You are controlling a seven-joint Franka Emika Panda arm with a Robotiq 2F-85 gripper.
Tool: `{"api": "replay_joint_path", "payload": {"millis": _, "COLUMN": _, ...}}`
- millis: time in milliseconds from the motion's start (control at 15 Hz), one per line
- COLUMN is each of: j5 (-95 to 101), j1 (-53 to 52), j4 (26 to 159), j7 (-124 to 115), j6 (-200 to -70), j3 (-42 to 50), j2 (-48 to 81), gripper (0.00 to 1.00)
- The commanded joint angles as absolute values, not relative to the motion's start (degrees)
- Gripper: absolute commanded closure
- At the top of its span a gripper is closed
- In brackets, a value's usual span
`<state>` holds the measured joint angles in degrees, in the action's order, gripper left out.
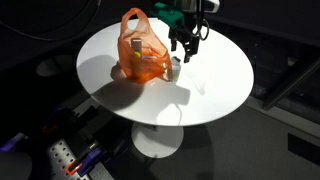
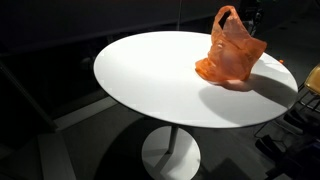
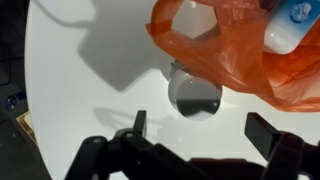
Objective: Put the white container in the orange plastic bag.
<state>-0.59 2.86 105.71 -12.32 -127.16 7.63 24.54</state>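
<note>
The white container (image 3: 194, 95), a small round cup, stands on the white round table (image 1: 215, 85) right beside the orange plastic bag (image 1: 141, 52); it also shows in an exterior view (image 1: 174, 70). The bag stands upright with handles up, seen in both exterior views (image 2: 232, 48), and hides the container in that view. In the wrist view the bag (image 3: 240, 55) partly overlaps the container's top edge. My gripper (image 1: 186, 52) hangs above the container, open and empty, with both fingers spread wide (image 3: 200, 130).
A blue-and-white bottle-like item (image 3: 295, 25) shows inside the bag. The table's edge (image 3: 30, 110) drops to a dark floor. Cables and equipment (image 1: 70, 158) show off to the side of the table.
</note>
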Motion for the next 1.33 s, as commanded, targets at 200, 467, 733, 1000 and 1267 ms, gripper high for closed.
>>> {"api": "replay_joint_path", "payload": {"millis": 200, "j5": 1.3, "j1": 1.76, "j4": 103.91, "j7": -14.96, "j6": -125.36, "j3": 7.93, "j2": 26.17, "gripper": 0.09}}
{"api": "replay_joint_path", "payload": {"millis": 467, "j5": 2.49, "j1": 1.8, "j4": 104.76, "j7": -15.95, "j6": -125.07, "j3": 8.36, "j2": 25.09, "gripper": 0.51}}
{"api": "replay_joint_path", "payload": {"millis": 733, "j5": 2.73, "j1": 2.25, "j4": 104.77, "j7": -16.15, "j6": -123.67, "j3": 8.91, "j2": 24.24, "gripper": 0.81}}
{"api": "replay_joint_path", "payload": {"millis": 1000, "j5": 2.5, "j1": 2.53, "j4": 104.27, "j7": -15.99, "j6": -122.9, "j3": 9.31, "j2": 22.53, "gripper": 0.81}}
{"api": "replay_joint_path", "payload": {"millis": 1267, "j5": 2.85, "j1": 2.2, "j4": 105.05, "j7": -15.72, "j6": -123.57, "j3": 9.13, "j2": 18.89, "gripper": 0.81}}
